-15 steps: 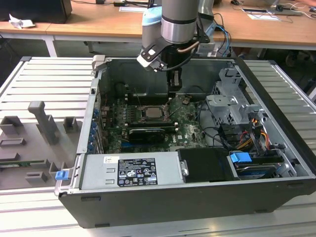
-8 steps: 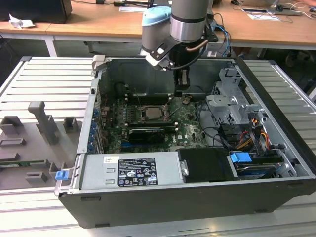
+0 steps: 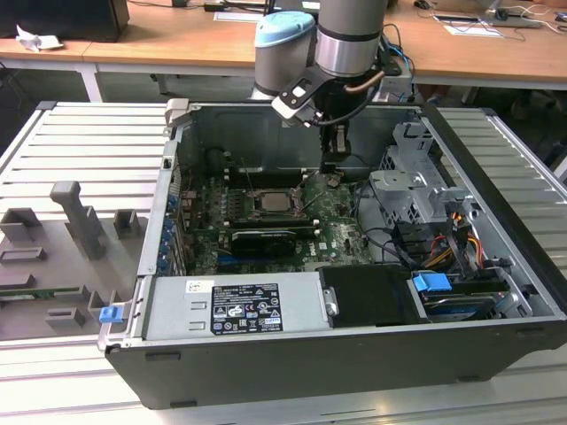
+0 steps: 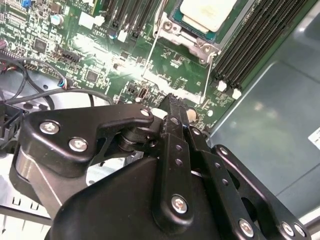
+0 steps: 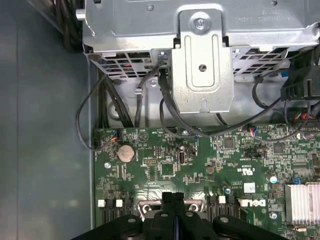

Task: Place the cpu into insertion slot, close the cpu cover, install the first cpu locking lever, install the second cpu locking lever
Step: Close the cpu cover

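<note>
Second wrist view shows the cpu (image 4: 207,12) lying flat on the green board (image 4: 100,55), with the cover (image 4: 172,27) framing it. It sits just beyond the tip of the gripper (image 4: 172,102) and apart from it. Two thin wire levers (image 4: 150,52) run from the cover toward the fingers, which are pressed together, pinching nothing. The chip looks light, stiff and smooth-topped, probably with a delicate underside. Its opposite edges seem the safest hold, with no squeeze on its face and no dragging sideways.
</note>
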`<act>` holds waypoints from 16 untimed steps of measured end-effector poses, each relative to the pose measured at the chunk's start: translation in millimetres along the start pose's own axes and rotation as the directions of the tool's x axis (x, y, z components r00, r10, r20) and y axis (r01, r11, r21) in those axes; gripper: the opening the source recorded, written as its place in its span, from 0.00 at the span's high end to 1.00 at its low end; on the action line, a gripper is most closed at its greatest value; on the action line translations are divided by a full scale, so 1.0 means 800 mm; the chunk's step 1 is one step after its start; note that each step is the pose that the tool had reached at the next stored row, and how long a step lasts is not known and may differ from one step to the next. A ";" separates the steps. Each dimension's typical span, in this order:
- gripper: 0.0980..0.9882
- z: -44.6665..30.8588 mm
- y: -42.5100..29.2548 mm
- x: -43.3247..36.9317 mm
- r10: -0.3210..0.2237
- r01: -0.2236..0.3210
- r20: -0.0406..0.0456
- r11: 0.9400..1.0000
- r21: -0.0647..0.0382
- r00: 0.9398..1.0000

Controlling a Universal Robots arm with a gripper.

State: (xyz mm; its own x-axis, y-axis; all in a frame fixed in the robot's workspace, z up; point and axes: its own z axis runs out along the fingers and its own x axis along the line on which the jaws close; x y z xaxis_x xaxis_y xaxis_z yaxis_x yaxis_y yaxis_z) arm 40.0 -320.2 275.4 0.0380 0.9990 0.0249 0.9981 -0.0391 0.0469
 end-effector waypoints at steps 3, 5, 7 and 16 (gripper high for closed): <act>0.99 0.0003 0.0035 0.000 0.000 0.000 0.000 1.000 0.000 1.000; 0.99 0.0004 0.0052 0.000 0.000 0.000 0.000 1.000 0.000 1.000; 0.99 0.0006 0.0081 0.000 0.000 0.000 0.000 1.000 0.000 1.000; 0.99 0.0012 0.0199 0.001 0.000 0.000 0.000 1.000 0.000 1.000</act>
State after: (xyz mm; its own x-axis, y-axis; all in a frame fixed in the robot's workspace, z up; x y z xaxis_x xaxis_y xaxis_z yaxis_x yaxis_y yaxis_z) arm 56.0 -320.2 275.2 0.0379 0.9990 0.0248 0.9981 -0.0390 0.0469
